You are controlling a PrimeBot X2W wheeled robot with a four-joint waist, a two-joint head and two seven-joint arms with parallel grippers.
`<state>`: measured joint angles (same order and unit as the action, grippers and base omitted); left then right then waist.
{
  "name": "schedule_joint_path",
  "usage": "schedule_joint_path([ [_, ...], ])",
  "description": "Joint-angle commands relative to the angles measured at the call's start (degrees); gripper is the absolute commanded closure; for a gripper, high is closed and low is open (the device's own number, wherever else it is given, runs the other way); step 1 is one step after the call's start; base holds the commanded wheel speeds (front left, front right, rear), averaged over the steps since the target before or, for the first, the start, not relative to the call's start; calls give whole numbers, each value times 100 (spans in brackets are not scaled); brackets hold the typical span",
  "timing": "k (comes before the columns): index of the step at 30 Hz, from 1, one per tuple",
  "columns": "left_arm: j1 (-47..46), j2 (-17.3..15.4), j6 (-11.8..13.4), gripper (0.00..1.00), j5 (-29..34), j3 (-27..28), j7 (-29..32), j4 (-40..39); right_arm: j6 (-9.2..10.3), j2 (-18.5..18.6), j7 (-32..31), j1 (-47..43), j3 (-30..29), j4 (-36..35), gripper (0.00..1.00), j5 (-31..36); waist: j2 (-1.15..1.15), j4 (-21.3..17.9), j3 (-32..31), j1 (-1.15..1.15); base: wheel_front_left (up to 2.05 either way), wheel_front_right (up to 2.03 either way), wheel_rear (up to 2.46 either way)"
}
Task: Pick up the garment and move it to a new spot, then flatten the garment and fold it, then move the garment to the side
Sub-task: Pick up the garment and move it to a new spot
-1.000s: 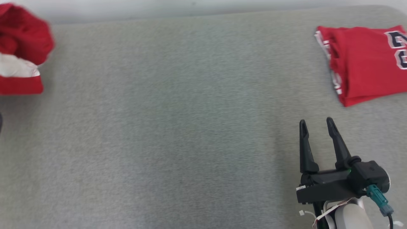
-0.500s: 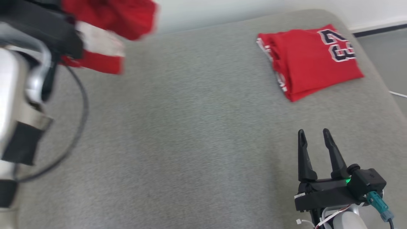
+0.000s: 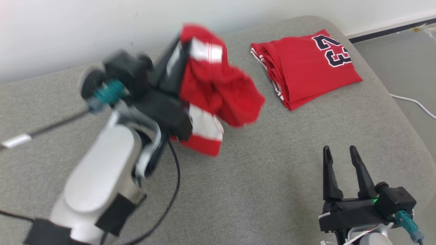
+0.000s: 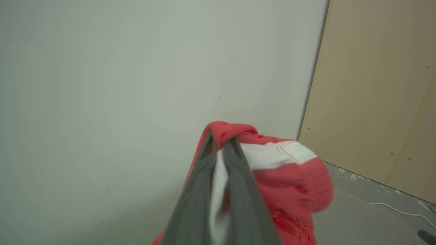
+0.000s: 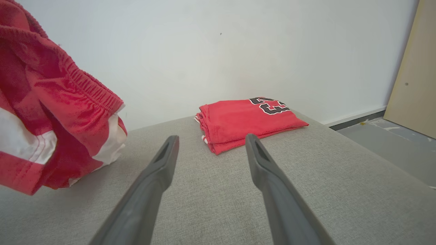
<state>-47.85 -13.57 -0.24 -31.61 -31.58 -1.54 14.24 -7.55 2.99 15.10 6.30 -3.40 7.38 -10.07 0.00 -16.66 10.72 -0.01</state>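
Clenching a bunch of red cloth, the left gripper (image 4: 221,141) has its two fingers pressed nearly together, with a white stripe of the garment (image 3: 221,92) squeezed between them. From this grip the garment hangs down beside the fingers as a crumpled lump, raised off the grey cushion (image 3: 238,190). No clear long axis can be read from it. Its lowest hem is close above the cushion, below the claw.

Further out, to the right and nearer to the robot, the right gripper (image 3: 339,149) rests with fingers spread and nothing between them, well apart from the hanging cloth. Beyond that, a folded red jersey (image 3: 306,68) lies flat. I judge the bare cushion between the two claws to be the place to lay the garment, and the left arm is the nearer one.
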Motion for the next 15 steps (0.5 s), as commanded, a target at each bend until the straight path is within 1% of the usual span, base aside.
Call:
schedule_joint_path([
  [1,115,-11,12,100,-3,-13,-36,38,15,-23,5,-25,26,8,0,5,0,18,-6,1,0,0,0],
  [4,447,68,16,100,-78,-88,-155,316,15,-21,5,29,88,57,0,10,0,47,-10,1,0,0,0],
  [7,728,56,42,100,-74,-139,-316,673,15,-22,5,57,123,108,0,27,0,72,-5,1,0,0,0],
  [13,1128,117,-73,100,-133,-265,-598,1460,15,-22,5,64,139,211,0,60,0,133,-15,1,0,0,0],
  [14,1163,141,-74,80,-124,-286,-657,1567,15,-22,5,67,141,222,0,64,0,145,-28,1,0,0,0],
  [15,1180,172,-101,8,-109,-312,-721,1652,15,-22,5,64,144,237,0,70,0,161,-54,1,0,0,0],
])
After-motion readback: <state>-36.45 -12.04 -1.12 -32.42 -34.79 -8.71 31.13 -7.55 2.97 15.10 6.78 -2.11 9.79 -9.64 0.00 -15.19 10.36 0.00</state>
